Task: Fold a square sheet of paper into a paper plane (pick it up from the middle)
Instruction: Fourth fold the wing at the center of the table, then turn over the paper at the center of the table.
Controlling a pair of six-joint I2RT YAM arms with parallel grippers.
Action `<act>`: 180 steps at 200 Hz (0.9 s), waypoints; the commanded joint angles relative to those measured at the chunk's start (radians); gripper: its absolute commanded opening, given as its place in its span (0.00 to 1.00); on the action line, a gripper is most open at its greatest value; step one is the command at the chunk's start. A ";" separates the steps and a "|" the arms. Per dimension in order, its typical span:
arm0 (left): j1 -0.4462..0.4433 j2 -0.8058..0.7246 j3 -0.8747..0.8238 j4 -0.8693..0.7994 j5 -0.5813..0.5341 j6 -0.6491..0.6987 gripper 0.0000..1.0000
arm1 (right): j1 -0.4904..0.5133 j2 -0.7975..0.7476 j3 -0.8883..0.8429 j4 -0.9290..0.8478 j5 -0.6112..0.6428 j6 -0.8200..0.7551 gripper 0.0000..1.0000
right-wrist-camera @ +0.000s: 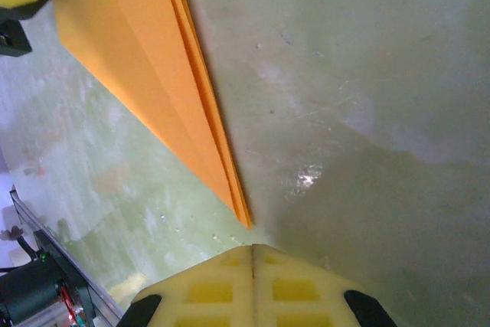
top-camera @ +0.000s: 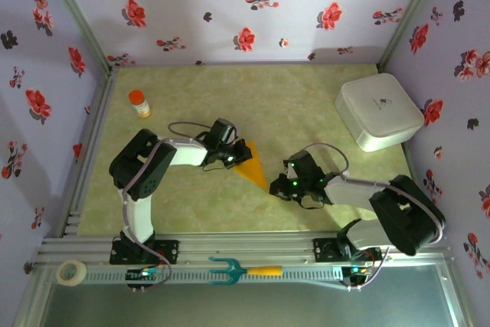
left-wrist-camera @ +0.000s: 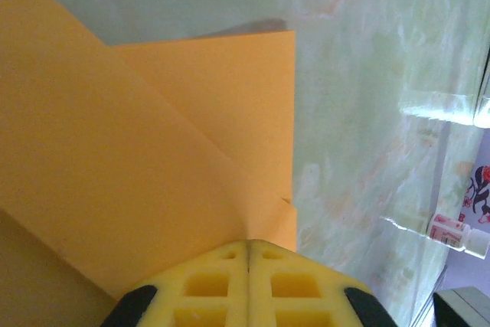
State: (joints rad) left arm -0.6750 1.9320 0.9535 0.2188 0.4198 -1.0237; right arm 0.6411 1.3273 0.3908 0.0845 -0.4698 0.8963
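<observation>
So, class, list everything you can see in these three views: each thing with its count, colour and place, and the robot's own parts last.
folded paper: one, orange-yellow, pointed shape lying on the table between the two hands
bottle: one, white with an orange cap, far left of the table
box: one, white, far right corner of the table
fork: one, teal with an orange handle, on the near rail
tape roll: one, pale, near-left end of the rail
table: one, green marbled
left hand: one, yellow fingers, shut, at the paper's wide end
right hand: one, yellow fingers, shut, by the paper's tip
</observation>
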 commanded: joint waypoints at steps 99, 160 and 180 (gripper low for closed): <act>0.016 -0.068 -0.099 0.015 -0.063 -0.094 0.00 | -0.001 0.060 0.044 0.061 -0.020 0.180 0.37; 0.021 -0.057 -0.105 0.045 -0.047 -0.118 0.00 | -0.002 0.113 0.041 0.105 -0.040 0.194 0.34; 0.023 -0.056 -0.111 0.060 -0.046 -0.124 0.00 | -0.002 0.123 0.044 0.121 -0.052 0.194 0.31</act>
State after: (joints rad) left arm -0.6636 1.8786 0.8692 0.2756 0.3866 -1.1278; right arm 0.6415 1.4315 0.4419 0.1722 -0.4961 1.0771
